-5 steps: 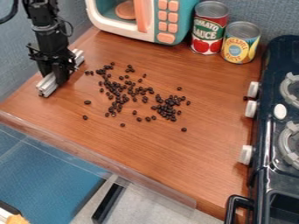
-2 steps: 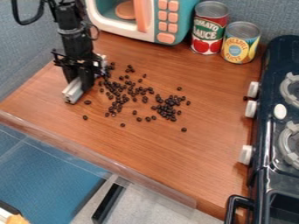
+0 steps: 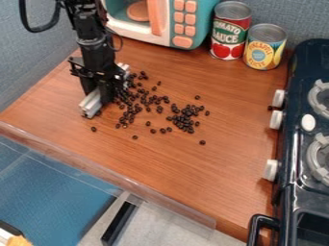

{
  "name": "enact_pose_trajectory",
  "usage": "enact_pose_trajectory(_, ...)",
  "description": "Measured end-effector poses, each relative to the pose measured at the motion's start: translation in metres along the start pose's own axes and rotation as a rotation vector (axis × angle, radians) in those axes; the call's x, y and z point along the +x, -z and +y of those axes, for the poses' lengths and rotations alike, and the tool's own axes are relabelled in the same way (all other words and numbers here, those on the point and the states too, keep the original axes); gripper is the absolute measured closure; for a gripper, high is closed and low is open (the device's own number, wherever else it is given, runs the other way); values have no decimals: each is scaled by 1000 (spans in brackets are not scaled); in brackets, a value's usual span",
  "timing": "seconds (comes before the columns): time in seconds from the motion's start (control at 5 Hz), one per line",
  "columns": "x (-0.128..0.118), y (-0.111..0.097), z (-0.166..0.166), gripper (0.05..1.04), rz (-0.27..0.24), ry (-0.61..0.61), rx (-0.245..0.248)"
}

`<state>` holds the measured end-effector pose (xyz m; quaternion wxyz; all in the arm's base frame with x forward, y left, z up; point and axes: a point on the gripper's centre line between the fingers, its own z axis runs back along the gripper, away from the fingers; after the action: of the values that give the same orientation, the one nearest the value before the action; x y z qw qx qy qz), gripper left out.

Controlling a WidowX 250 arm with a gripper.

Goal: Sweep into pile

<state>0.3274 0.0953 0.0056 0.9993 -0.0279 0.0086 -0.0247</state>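
Metal bar [image 3: 92,103] moved toward beans [image 3: 155,100], middle hidden by gripping jaws.

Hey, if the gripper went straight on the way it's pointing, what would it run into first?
The gripper points down at the wooden tabletop, so the silver bar it holds would likely meet that first. Whether they already touch is unclear.

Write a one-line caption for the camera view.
Black gripper holding a pale metal bar against the left side of scattered dark beans on a wooden counter.
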Motion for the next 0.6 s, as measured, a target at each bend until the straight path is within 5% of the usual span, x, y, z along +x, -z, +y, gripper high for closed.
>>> enact_pose_trajectory(0.6, -5, 4, -43, 703, -15, 21, -31)
